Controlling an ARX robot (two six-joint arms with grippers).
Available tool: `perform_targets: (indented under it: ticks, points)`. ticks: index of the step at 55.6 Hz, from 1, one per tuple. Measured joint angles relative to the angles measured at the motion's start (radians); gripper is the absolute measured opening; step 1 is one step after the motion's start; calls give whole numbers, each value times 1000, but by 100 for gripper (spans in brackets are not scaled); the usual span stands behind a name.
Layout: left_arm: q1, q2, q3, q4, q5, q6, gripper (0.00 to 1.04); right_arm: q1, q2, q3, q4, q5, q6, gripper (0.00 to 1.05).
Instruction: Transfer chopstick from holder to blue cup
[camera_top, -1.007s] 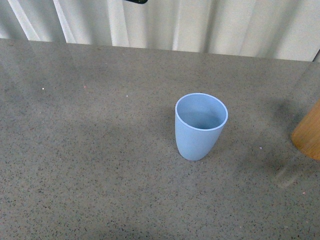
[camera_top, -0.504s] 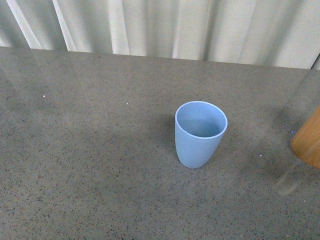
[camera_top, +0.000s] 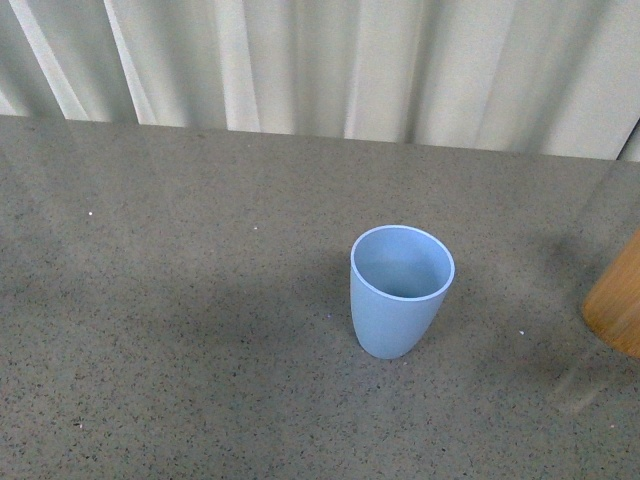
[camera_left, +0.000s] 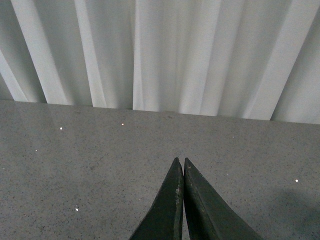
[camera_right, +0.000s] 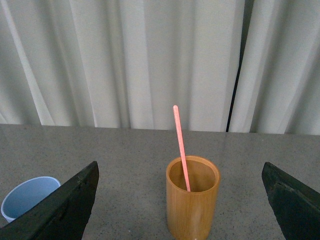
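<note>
The chopstick is leaning inside the holder, in front of the right gripper, whose jaws are standing widely parted. The left gripper is pinching closed, empty. In the front view the blue cup is appearing lower than before.

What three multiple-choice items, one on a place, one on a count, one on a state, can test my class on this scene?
1. Where is the chopstick? A lying in a tray; B standing in the holder; C across a plate.
2. How many sticks are in the holder? A one; B two; C three.
3. The right gripper is: A open; B shut on the chopstick; C shut on the holder.
Key: B, its lower end sits inside the wooden cylinder; A, a single pink stick rises from it; A, its fingers stand wide apart, gripping nothing.
</note>
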Motion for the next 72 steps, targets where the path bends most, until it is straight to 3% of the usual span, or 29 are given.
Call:
perform_targets:
  ticks: [8, 72]
  points:
    - [63, -65, -58, 2, 47, 0, 4, 0, 0, 0, 0, 0, 0, 95]
    - [64, -624, -64, -527, 53, 0, 4, 0, 0, 0, 0, 0, 0, 95]
